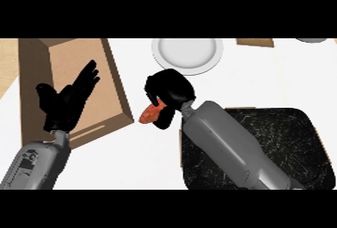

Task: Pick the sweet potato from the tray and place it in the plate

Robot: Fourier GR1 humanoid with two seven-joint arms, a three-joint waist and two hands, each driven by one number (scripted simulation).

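The black tray point(296, 147) sits nearest me, at five o'clock. At its ten o'clock corner, my right hand point(171, 89) is curled round the sweet potato point(150, 114), holding it off the tray. I judge this to be the carry. My left hand point(66, 100) rests open at nine o'clock. The plate point(187, 54) lies at about twelve o'clock from the load. Next I must bring it above the plate and uncurl.

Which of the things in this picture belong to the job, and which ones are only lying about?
For the job: sweet potato, held in the right robot hand; black tray; white plate.
Only lying about: open cardboard box, below the open left robot hand; small wooden piece at the top edge.
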